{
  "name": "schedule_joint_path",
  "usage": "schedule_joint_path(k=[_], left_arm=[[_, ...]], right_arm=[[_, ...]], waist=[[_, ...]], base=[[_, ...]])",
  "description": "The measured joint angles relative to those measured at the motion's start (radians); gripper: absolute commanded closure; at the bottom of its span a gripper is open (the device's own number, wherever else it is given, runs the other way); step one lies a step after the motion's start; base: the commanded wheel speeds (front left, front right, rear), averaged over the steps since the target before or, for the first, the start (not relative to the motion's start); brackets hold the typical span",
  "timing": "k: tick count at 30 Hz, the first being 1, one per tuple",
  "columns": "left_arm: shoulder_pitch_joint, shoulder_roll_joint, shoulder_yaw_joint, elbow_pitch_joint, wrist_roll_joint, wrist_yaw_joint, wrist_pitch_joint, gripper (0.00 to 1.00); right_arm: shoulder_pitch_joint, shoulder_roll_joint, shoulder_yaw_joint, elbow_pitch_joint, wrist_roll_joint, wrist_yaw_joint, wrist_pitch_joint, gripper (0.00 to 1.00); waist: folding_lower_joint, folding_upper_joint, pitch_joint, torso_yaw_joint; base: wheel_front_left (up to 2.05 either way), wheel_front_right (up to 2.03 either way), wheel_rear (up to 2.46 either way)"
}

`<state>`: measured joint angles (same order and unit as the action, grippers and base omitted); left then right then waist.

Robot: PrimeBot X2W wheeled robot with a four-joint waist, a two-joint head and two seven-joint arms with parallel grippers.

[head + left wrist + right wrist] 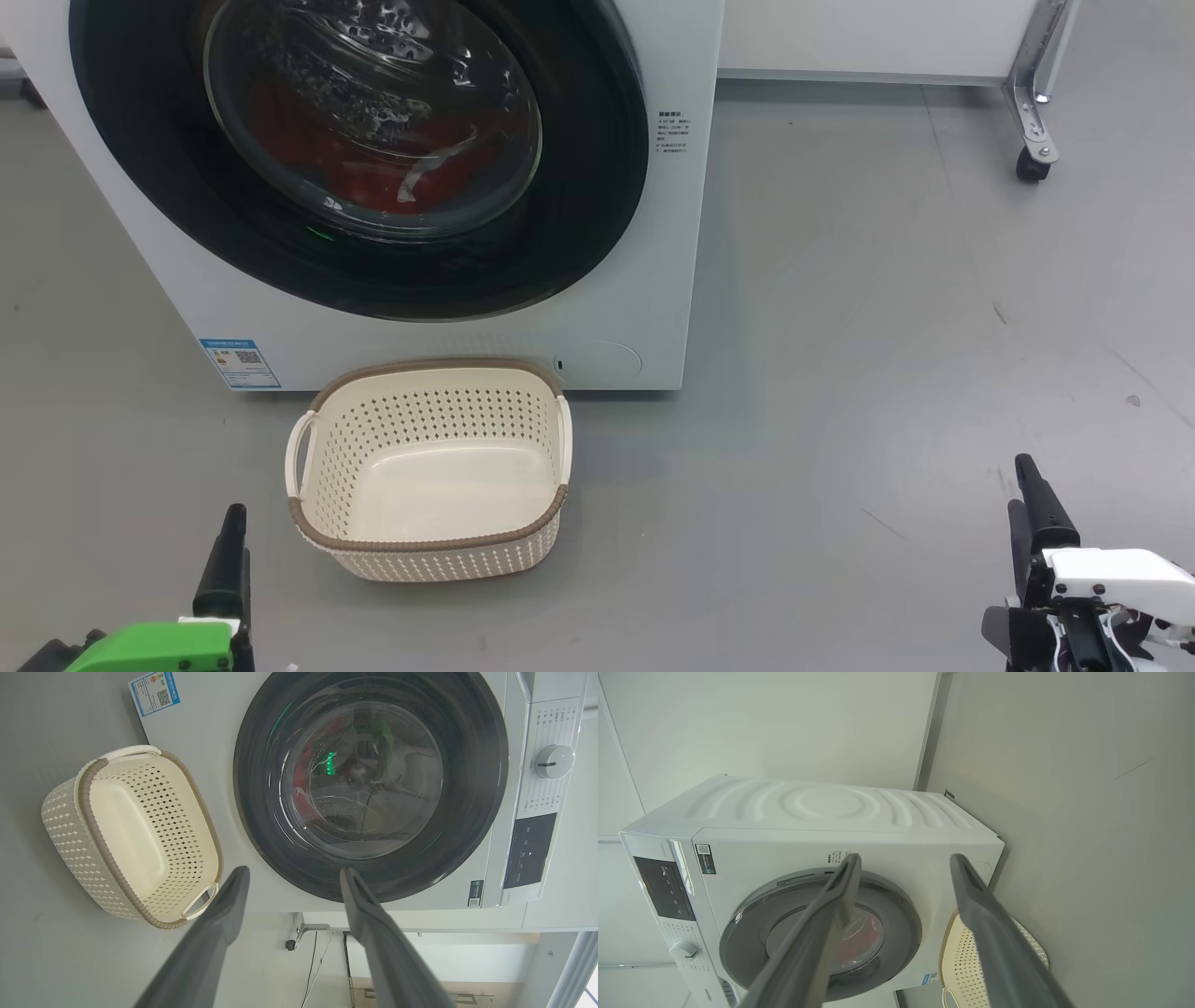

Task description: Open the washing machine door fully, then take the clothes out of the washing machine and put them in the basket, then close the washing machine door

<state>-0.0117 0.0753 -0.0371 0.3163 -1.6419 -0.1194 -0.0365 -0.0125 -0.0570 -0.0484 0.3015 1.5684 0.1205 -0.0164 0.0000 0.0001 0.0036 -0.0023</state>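
Observation:
The white washing machine (448,336) stands ahead, and its washing machine door (597,187) with the glossy black rim lies shut against the front. Red clothes (308,159) with a white strip show through the glass bowl. An empty cream basket (439,560) sits on the floor right below the door. My left gripper (233,523) is low at the left of the basket, well short of the machine. In the left wrist view the left gripper (294,872) is open with nothing between its fingers. My right gripper (1019,483) is far to the right, and in the right wrist view it (906,857) is open and empty too.
Grey floor (887,327) stretches wide to the right of the machine. A metal frame leg on a caster (1032,121) stands at the back right by a white wall panel. The machine's knob (553,760) and dark control panel (530,849) sit above the door.

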Motion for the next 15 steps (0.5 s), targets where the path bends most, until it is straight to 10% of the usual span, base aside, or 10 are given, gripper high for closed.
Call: schedule_joint_path(k=[15], left_arm=[[-0.02,-0.007,0.041,-0.024,0.113,0.0,-0.039,0.0]], right_arm=[[-0.027,0.002,-0.006,-0.049,-0.106,0.0,-0.044,0.0]], waist=[[0.0,0.0,-0.018,0.005]], base=[[0.0,0.0,0.0]])
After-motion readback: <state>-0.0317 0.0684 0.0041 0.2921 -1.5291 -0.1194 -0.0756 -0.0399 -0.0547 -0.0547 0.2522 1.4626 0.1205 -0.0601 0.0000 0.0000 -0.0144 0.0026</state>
